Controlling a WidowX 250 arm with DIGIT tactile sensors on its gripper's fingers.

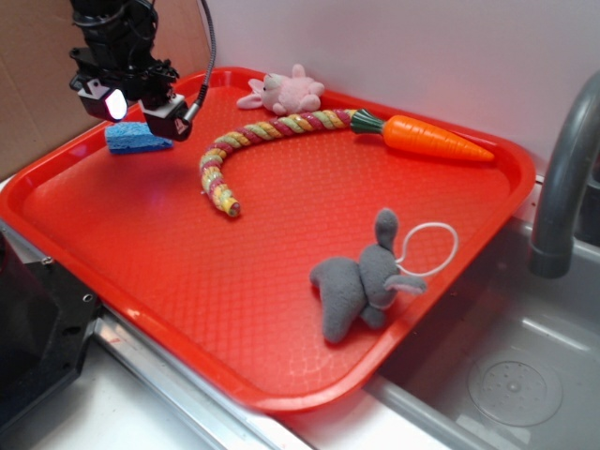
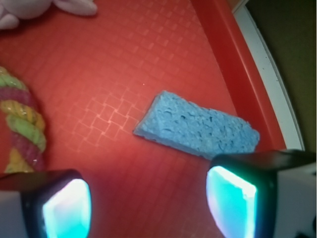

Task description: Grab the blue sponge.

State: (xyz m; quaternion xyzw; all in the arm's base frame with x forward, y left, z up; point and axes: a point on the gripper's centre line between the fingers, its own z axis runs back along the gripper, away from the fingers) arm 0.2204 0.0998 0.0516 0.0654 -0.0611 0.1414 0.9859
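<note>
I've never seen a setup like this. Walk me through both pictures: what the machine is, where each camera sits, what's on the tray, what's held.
The black machine is a robot arm ending in a two-fingered gripper. One picture is taken from outside, beside the red plastic tray. The other looks down from the arm's wrist, its glowing fingertips at the bottom. On the tray lie a small blue foam sponge, a braided rope toy, an orange toy carrot, a pink plush bunny and a grey plush bunny. The gripper is open above the sponge, holding nothing.

The sponge (image 1: 133, 141) lies in the tray's (image 1: 234, 281) far-left corner; the rope (image 1: 246, 150) lies right of it.
</note>
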